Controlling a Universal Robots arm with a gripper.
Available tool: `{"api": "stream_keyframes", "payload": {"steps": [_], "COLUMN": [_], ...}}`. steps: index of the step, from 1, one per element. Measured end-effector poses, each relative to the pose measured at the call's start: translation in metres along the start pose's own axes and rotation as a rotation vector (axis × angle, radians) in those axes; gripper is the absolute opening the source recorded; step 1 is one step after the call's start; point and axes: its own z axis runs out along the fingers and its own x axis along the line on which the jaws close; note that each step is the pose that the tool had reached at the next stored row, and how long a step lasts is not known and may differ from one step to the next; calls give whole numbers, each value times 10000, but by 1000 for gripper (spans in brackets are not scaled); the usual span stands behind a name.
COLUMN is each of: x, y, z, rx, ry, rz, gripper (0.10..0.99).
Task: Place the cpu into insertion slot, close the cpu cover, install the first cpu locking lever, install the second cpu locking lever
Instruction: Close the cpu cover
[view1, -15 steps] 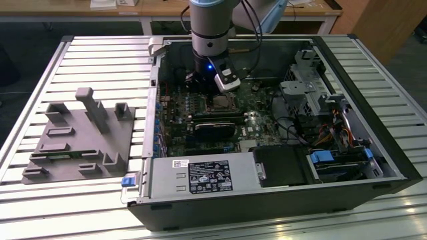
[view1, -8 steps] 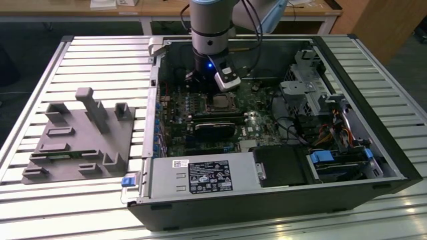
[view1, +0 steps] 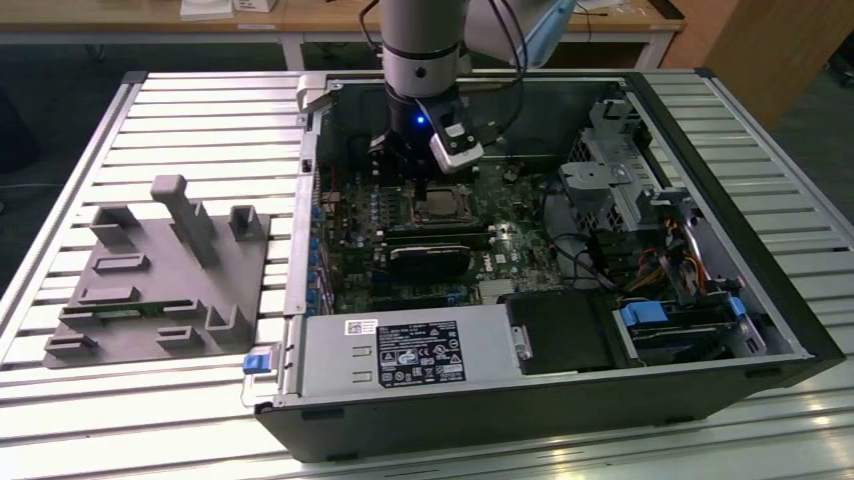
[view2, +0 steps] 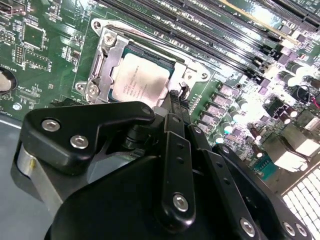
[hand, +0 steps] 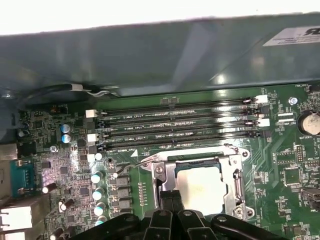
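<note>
Nearest the lens in both wrist views is the pincer (hand: 170, 200) - its two black fingertips look pressed together with nothing visibly between them, the tips down at the edge of the socket. Just past them the cpu (hand: 202, 186) lies flat in the insertion slot (view1: 441, 205), pale metal face up, so the first step looks done. The cpu cover (hand: 236, 180) reads as lowered too: its silvery frame lies around the chip, which shows through the window. In the second wrist view the frame also appears down on the socket rim.

The levers are less clear. A thin wire locking lever (hand: 131, 164) runs beside the socket near the fingertips, and I cannot tell whether it is latched - my judgement is that the lever work is what remains, with the pincer now at it.

Beyond the socket are the long black memory slots (hand: 175, 120) on the green circuit board (hand: 285, 165), then the grey case wall (hand: 150, 60). In the exterior view the arm stands over the socket at upper centre of the frame, with the case on the slatted table (view1: 200, 120).
</note>
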Motion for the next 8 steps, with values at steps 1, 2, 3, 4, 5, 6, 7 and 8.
{"api": "stream_keyframes", "payload": {"steps": [1, 2, 3, 4, 5, 6, 7, 8], "x": [0, -2, -8, -22, -43, -72, -103, -137], "y": [0, 1, 1, 3, 5, 9, 12, 16], "z": [1, 1, 0, 1, 2, 3, 4, 6], "rx": [-2, -3, -2, -1, 0, -1, 0, 0], "ry": [-1, -2, 0, 0, 1, 1, 4, 6], "rz": [0, -1, -1, 0, 0, 1, 1, 0], "gripper": [106, 106, 106, 106, 106, 106, 106, 106]}}
